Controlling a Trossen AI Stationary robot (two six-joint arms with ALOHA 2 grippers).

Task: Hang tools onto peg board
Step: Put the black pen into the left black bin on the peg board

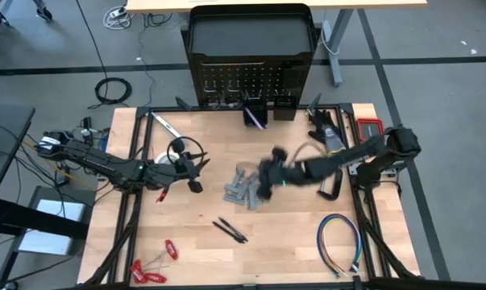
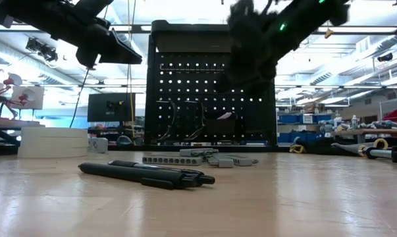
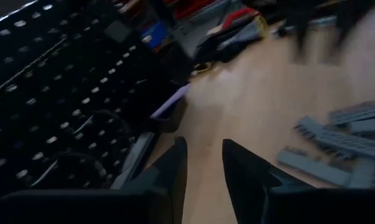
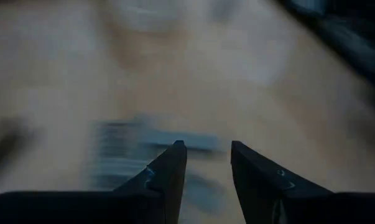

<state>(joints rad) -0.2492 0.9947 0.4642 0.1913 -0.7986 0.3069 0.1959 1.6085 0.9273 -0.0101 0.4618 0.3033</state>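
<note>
A: High view first. The left pincer (image 1: 196, 171) hangs over the wooden surface (image 1: 291, 234), close beside the white tape roll (image 1: 160, 157) and the black cable loop (image 1: 186, 150). What do you make of its fingers?

B: From the left wrist view they stand apart with a narrow gap and nothing between them; bare wood shows through. Beyond them, the grey metal pieces (image 3: 342, 140) lie flat, and the peg board (image 3: 44, 93) stands off to one side.

A: And the right pincer (image 1: 263, 184) is above the heap of grey metal pieces (image 1: 243, 190) in mid-surface. That arm is smeared with motion.

B: Right wrist view agrees: fingers parted by a slim gap, empty, with a blurred grey piece (image 4: 150, 143) just past the tips. I cannot tell whether they touch it.

A: Peg board (image 1: 251, 48) stands upright at the far edge, a small black bin (image 1: 255, 115) at its foot.

B: Low view shows the dark pens (image 2: 145, 174) lying together nearest the camera, the grey pieces behind them.

A: Red-handled tools (image 1: 150, 270) sit at the near left corner, and a multicoloured wire loop (image 1: 339, 242) at the near right.
</note>
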